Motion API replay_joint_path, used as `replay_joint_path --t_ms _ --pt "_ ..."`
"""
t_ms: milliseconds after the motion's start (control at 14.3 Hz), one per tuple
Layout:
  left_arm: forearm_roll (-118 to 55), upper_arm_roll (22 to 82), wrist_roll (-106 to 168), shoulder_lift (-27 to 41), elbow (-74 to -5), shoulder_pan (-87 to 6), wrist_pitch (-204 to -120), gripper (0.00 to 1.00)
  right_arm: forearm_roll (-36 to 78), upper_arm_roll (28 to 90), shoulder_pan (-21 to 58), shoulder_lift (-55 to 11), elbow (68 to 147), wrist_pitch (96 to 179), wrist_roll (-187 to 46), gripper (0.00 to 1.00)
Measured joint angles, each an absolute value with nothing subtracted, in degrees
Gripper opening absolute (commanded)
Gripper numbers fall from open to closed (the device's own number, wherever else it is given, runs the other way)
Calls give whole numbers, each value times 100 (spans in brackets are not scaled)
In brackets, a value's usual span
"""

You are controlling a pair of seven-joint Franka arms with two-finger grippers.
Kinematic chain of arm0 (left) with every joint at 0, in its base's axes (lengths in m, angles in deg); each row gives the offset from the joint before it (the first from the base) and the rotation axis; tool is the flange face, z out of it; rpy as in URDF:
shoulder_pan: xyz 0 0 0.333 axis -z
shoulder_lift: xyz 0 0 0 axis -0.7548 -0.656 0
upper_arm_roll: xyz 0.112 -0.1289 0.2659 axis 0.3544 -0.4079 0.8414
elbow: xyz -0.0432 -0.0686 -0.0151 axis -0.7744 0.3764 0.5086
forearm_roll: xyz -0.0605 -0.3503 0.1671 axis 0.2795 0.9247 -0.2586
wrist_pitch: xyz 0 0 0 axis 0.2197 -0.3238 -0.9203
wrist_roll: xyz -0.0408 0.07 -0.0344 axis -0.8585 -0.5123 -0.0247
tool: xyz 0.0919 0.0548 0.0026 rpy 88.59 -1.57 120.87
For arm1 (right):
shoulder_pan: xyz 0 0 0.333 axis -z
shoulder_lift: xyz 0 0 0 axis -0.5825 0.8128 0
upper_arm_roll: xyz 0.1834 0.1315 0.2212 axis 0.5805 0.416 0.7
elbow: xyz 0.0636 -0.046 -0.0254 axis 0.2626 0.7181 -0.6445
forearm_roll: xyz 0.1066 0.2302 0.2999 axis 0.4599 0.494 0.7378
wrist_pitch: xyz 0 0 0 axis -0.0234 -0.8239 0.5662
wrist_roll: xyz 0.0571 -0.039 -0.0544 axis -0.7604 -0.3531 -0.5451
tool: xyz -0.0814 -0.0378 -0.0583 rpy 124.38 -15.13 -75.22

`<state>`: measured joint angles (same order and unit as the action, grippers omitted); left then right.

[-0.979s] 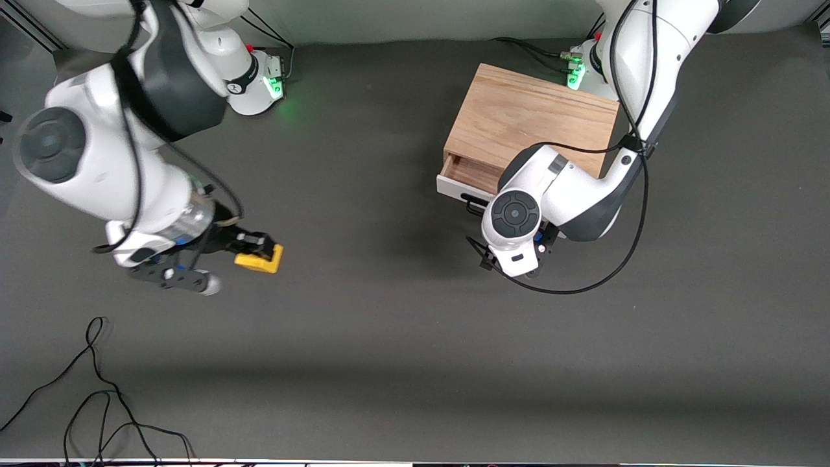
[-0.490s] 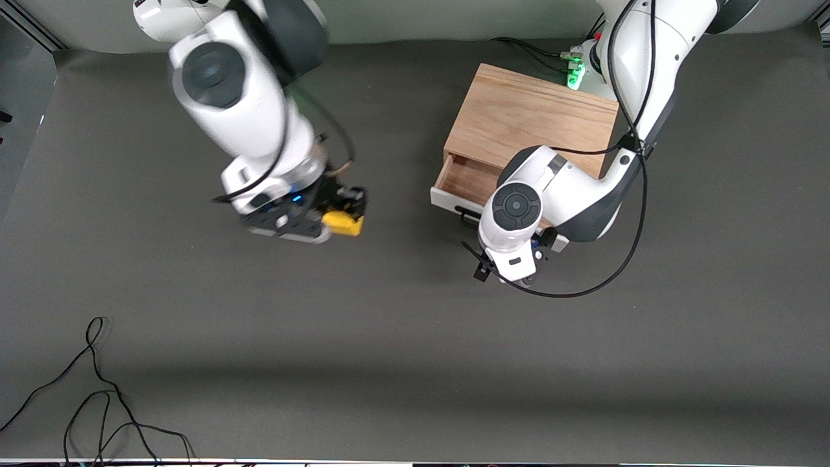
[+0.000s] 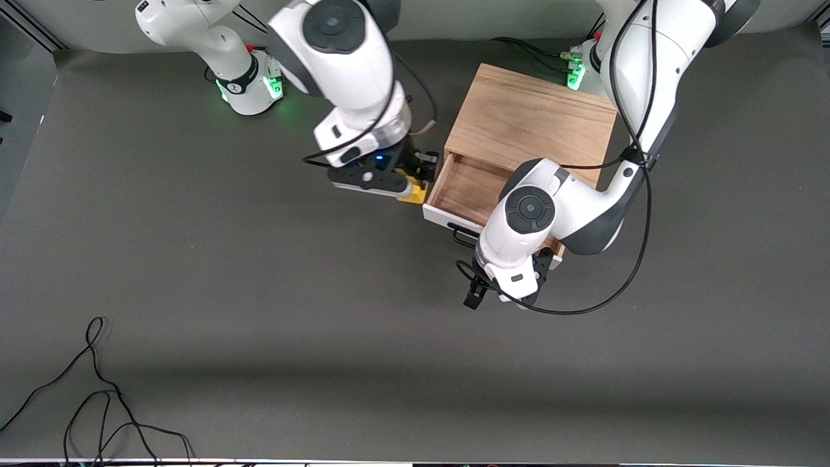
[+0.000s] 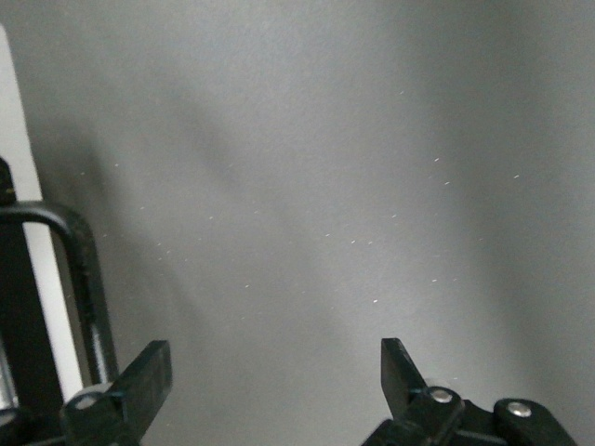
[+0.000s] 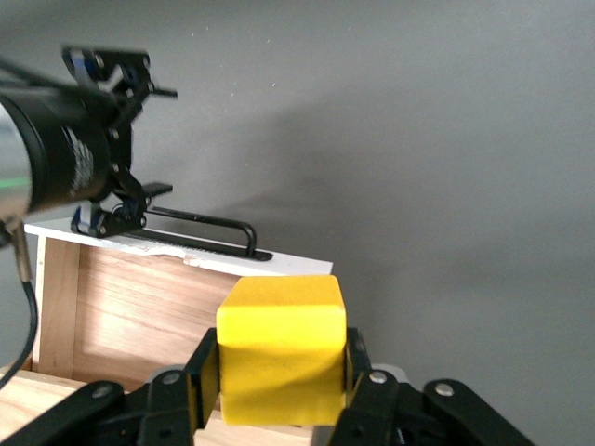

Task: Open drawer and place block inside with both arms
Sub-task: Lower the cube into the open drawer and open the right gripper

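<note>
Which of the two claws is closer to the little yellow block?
The right gripper: it is shut on the block beside the open drawer. The left gripper is open by the drawer's handle.

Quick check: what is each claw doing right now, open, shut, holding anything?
Left claw: open, empty, beside the drawer handle.
Right claw: shut on the yellow block, at the open drawer's edge.

Front view: even, diffuse overhead light, moderate brightness. Soft broad shadow band across dark table mat [image 3: 363, 383] toward camera edge; fainter shadows under both arms. Green glow spills from base lights [image 3: 277, 85] onto mat. No glare. Left wrist view: dim, grey, soft shadow gradients, slightly soft focus. Right wrist view: block [image 5: 281, 346] bright, sharp; near edges slightly blurred.
</note>
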<state>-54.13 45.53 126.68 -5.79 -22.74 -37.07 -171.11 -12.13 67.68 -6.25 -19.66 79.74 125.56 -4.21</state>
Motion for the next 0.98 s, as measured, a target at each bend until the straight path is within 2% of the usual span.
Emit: replay_joint_path --t_ms 210,420,909,979 --pt "-5418 4684 12604 -565 -1805 -3867 -17064 100 -1473 6767 -921 -1622 7975 12959 94 0" --pt "-5312 4677 11940 -450 -1477 -4464 -16707 100 -1598 6764 -1159 -1288 7972 13303 403 0" --pt "-4356 4678 9049 121 -1408 -5913 -15021 100 -1794 6761 -1606 -669 7968 13647 1104 0" --pt "-4287 4677 8591 221 -1409 -6117 -14744 100 -1810 6761 -1616 -578 7967 13728 1151 4"
